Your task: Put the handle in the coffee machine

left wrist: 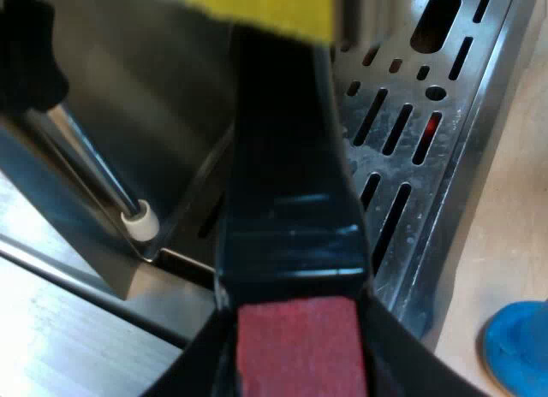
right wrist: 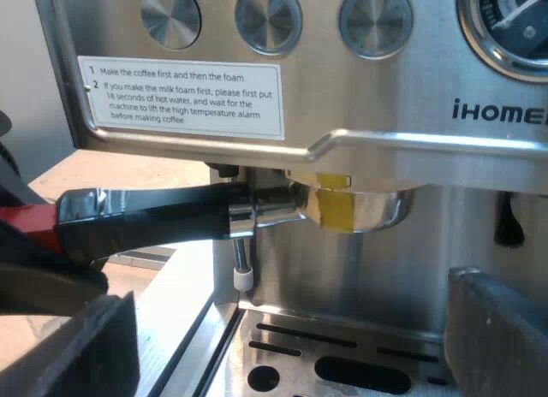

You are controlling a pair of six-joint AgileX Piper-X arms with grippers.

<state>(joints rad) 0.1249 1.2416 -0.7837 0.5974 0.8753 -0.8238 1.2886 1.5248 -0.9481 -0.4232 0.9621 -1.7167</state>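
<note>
The metal holder [right wrist: 351, 207], marked with a yellow patch, sits up under the espresso machine's [right wrist: 385, 162] brew head. Its dark handle [right wrist: 145, 222] sticks out level, ending in red [right wrist: 30, 219]. My left gripper [right wrist: 34, 269] is at that red end. Seen from the left wrist, the handle [left wrist: 287, 217] runs away from the camera over the drip tray [left wrist: 411, 157]. The left gripper [left wrist: 295, 363] is shut on the red end [left wrist: 300, 346], with a black finger [left wrist: 193, 371] at each side. My right gripper [right wrist: 291, 337] hangs open before the machine, its fingers [right wrist: 77, 346] far apart and holding nothing.
A thin steam wand [right wrist: 243, 260] with a white tip [left wrist: 139, 219] hangs beside the brew head. The slotted drip tray [right wrist: 342, 363] lies below. A blue tamper [left wrist: 518, 350] stands on the pale counter beside the tray. Knobs and a gauge [right wrist: 514, 20] line the machine's front.
</note>
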